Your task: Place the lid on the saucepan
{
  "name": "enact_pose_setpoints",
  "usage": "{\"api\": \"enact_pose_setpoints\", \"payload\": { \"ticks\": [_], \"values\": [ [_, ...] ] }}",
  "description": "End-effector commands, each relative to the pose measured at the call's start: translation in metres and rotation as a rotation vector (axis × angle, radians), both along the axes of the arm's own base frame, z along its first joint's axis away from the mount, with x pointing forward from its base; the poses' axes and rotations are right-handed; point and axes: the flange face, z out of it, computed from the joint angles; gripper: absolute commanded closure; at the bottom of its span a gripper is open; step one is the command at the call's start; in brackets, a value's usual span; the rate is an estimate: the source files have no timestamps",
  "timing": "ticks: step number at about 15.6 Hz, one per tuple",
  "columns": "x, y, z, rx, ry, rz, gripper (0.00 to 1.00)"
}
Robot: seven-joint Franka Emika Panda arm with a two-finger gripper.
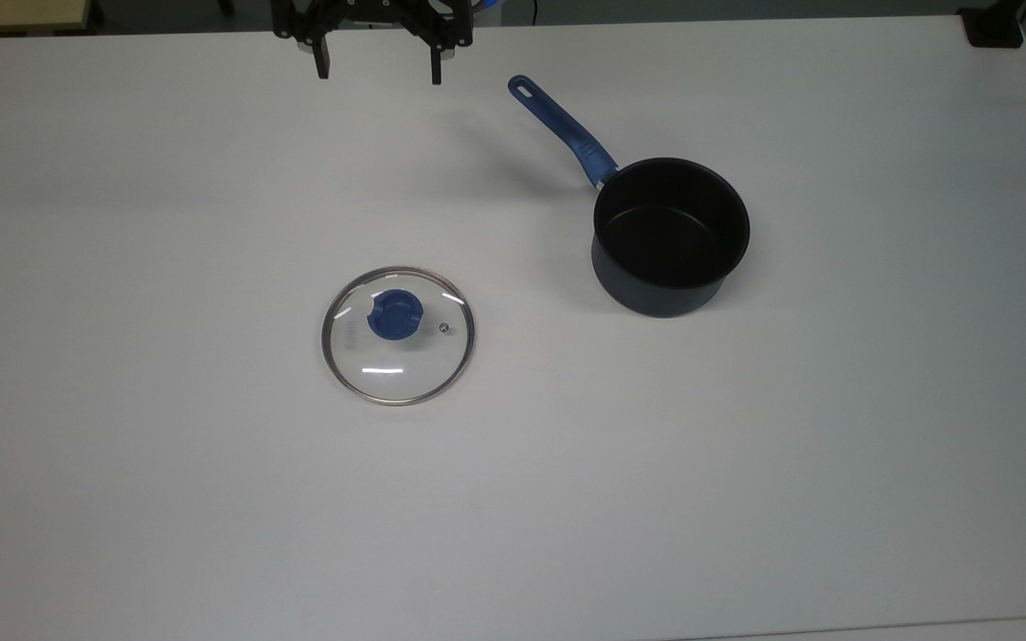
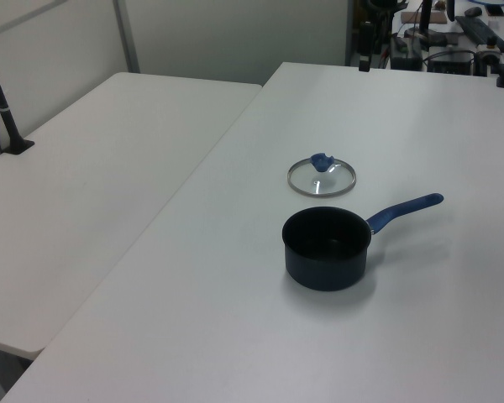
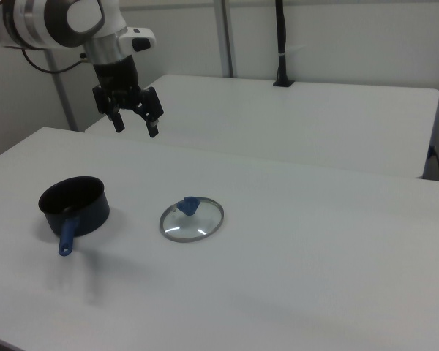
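The lid (image 1: 398, 336) lies flat on the white table, clear glass with a steel rim and a blue knob (image 1: 394, 314); it also shows as the lid (image 2: 321, 177) and the lid (image 3: 192, 220). The saucepan (image 1: 671, 235) stands upright and empty to the top view's right, its long blue handle (image 1: 562, 130) pointing up-left; I see the saucepan (image 2: 328, 248) and the saucepan (image 3: 74, 206) too. My gripper (image 1: 379, 69) hangs open at the top view's upper edge, well away from both, with nothing between its fingers; the gripper (image 3: 136, 127) is high above the table.
A second white table (image 2: 92, 193) adjoins along a seam. A black post (image 3: 281, 44) is clamped to the far table. Equipment and cables (image 2: 454, 38) crowd the left view's far end. The white table (image 1: 210, 499) is bare around the lid and saucepan.
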Motion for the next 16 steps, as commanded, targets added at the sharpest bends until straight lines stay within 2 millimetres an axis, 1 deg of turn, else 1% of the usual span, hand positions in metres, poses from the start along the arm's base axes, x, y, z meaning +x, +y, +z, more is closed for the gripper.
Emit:
{"api": "enact_pose_setpoints", "payload": {
  "ticks": [1, 4, 9, 12, 13, 16],
  "values": [
    [-0.006, -0.018, 0.004, 0.006, 0.017, -0.013, 0.00],
    [-0.007, -0.022, 0.004, 0.006, 0.017, -0.020, 0.00],
    [-0.004, -0.020, 0.001, 0.011, 0.017, -0.020, 0.00],
    [0.001, -0.018, -0.006, 0.012, 0.020, -0.016, 0.00],
    [0.005, -0.019, -0.011, 0.013, 0.014, -0.014, 0.00],
    [0.031, -0.018, -0.042, 0.017, -0.005, -0.023, 0.00]
  ]
}}
